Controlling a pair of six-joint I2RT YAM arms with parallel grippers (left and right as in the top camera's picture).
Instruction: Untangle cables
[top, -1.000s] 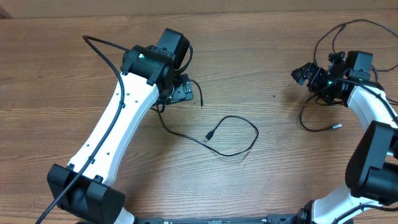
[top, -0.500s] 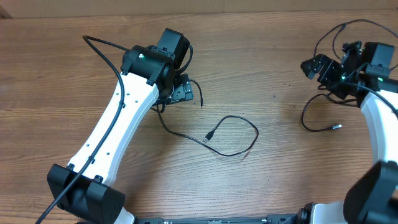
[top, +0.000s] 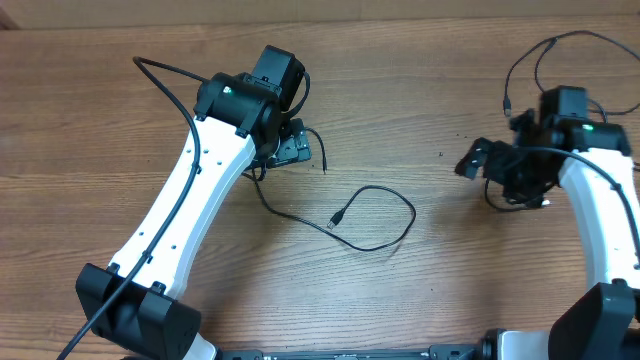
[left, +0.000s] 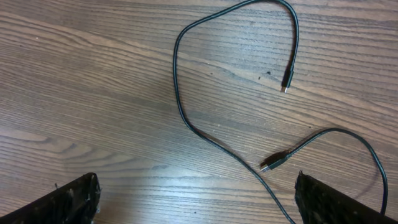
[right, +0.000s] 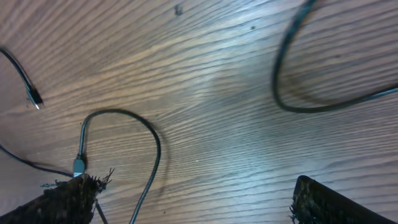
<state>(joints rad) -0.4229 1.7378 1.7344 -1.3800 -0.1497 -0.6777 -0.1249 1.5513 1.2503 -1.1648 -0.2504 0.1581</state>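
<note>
Jaws of the left gripper (left: 198, 202) are seen spread wide, with nothing held between them; only the brown wood-grain table top (top: 100, 130) and a stretch of cord lie below. Jaws of the right gripper (top: 494, 172) are likewise released and empty.

One thin black cable with small plug ends (top: 412, 210) is laid in an open loop at mid-table, between the two arms, with one plug (top: 338, 217) turned inward. Its other stretch is carried up beneath the left gripper, where the overhead view is blocked by the white arm link (top: 190, 190).

A second thin black cable (top: 512, 72) is looped at the far right and partly covered by the right arm; contact with the gripper cannot be told. A thicker black robot lead (top: 168, 82) is draped along the left arm.
</note>
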